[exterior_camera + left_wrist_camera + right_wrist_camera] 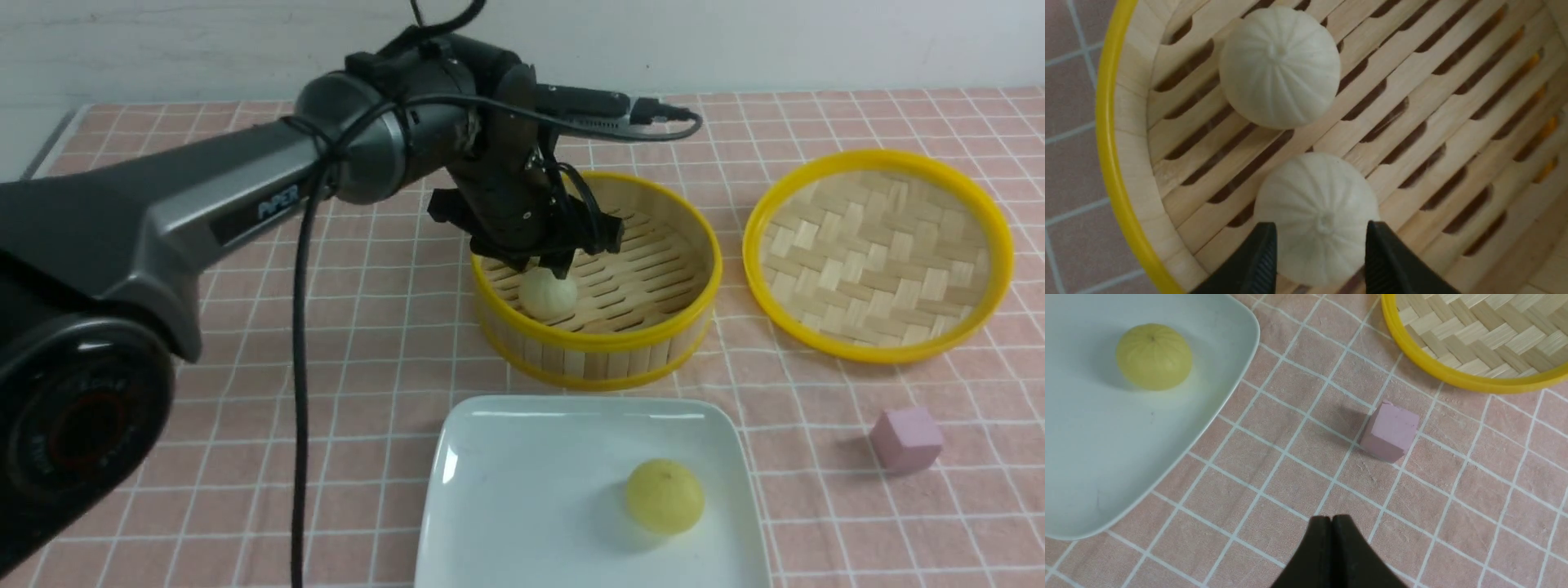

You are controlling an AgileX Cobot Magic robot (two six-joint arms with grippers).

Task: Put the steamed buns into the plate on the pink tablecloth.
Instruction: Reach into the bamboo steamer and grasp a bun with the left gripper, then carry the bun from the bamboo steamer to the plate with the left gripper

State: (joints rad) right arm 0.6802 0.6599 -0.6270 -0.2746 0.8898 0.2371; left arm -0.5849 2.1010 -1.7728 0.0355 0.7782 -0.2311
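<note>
Two pale beige steamed buns lie in the bamboo steamer basket [1112, 143]. My left gripper [1321, 228] is open, with one finger on each side of the nearer bun [1314, 196]. The other bun [1280, 65] lies just beyond it. From the front, the left gripper [543, 261] reaches down into the steamer over a beige bun [549, 294], and its body hides the second one. A yellow steamed bun [664, 496] [1153, 356] sits on the white plate [506, 490] [1106, 457] on the pink tablecloth [367, 351]. My right gripper [1332, 517] is shut and empty above the cloth.
The steamer basket [600, 343] stands behind the plate. Its woven lid [878, 253] [1474, 343] lies upturned to the right. A small pink cube [906, 439] [1390, 430] sits on the cloth right of the plate. The left arm's cable hangs down at the left.
</note>
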